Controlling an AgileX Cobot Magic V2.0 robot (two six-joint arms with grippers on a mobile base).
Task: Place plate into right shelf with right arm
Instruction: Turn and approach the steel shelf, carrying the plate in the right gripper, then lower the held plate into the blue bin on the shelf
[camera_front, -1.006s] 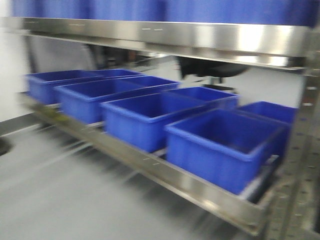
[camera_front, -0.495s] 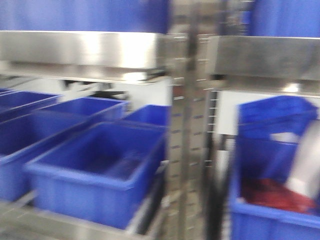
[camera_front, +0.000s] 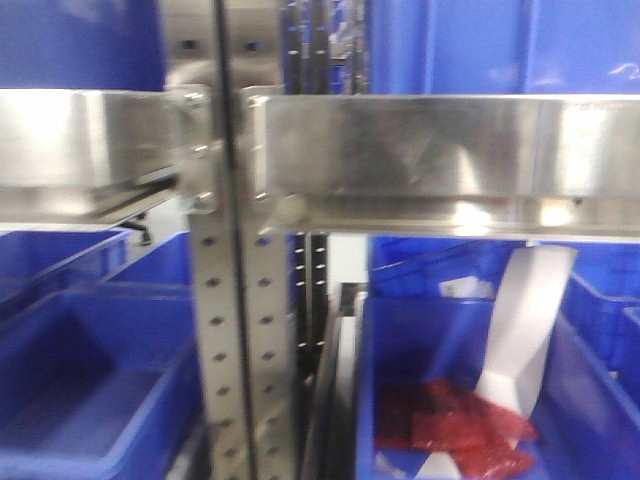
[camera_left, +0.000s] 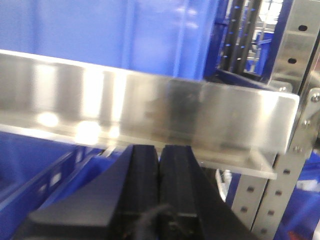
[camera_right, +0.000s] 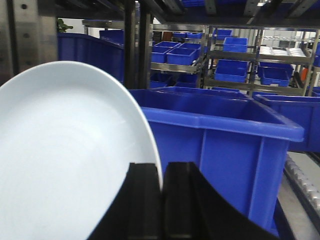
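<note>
Exterior front-facing view has swung to the right along the rack: a second ago it showed a row of empty blue bins, half a second ago the perforated uprights (camera_front: 230, 330) stood near its middle, and now they sit left of centre while the right shelf (camera_front: 420, 160) fills the right side with its tall steel lip. Under that lip a blue bin (camera_front: 400, 340) holds red packets (camera_front: 440, 430) and a white sheet (camera_front: 525, 320) that leans against its far wall. I judge from this that the robot is lining up on the right bay and that the approach is nearly done, while the placing itself is not yet begun

In the right wrist view the plate (camera_right: 65, 160) is off any shelf, tilted up on edge at the left, near another blue bin (camera_right: 220, 145) but apart from it. The right jaws stand narrow, pinching the plate's rim at its near right edge. In the left wrist view the left jaws are pressed together on nothing, just below a steel front lip (camera_left: 150, 110)
</note>
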